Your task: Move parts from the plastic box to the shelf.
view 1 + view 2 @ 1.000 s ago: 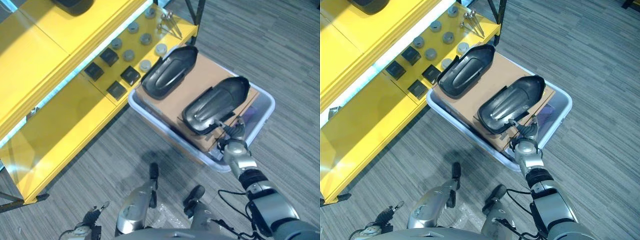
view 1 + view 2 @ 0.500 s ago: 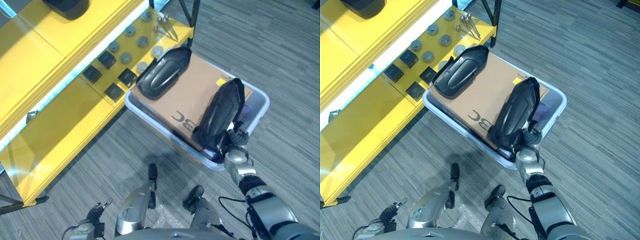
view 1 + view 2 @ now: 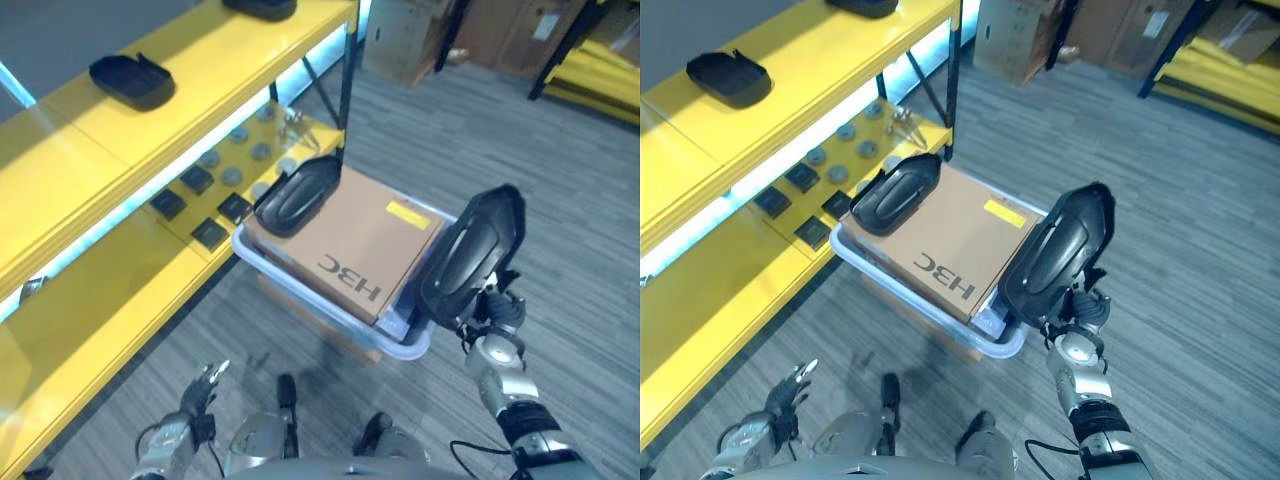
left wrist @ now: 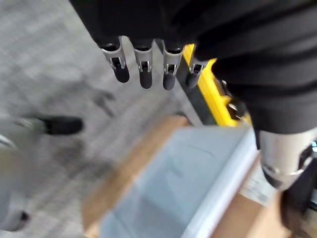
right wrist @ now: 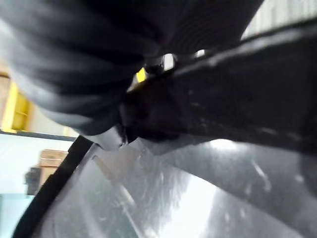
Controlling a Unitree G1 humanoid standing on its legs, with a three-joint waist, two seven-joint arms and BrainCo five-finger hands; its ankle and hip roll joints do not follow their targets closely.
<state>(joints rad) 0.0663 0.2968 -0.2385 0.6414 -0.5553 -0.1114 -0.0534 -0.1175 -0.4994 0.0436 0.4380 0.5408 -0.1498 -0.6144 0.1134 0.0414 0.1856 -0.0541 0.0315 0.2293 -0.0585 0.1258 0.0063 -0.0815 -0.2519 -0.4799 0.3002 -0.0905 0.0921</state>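
- The yellow shelf (image 3: 150, 140) is seen along the robot's left; two dark parts (image 3: 130, 80) already lie on its upper level, while small dark blocks and grey discs (image 3: 215, 180) are laid out on the lower level.
- The plastic box (image 3: 330, 310) is set on a cardboard box just beside the shelf, and a brown cardboard box (image 3: 350, 245) is carried in it.
- One black moulded part (image 3: 297, 193) is left lying on the cardboard at the end nearest the shelf, so the task is judged partly done: this part and the lifted one have yet to be placed.
- The second black part (image 3: 472, 255) is held raised and steeply tilted above the box's far edge, clear of the cardboard.
- The right robot hand (image 3: 492, 318) is clenched on that part's lower end, with the forearm pointing upward beneath it.
- The left robot hand (image 4: 143, 67) is swinging forward toward the box, its fingers straight and released, nothing being held.
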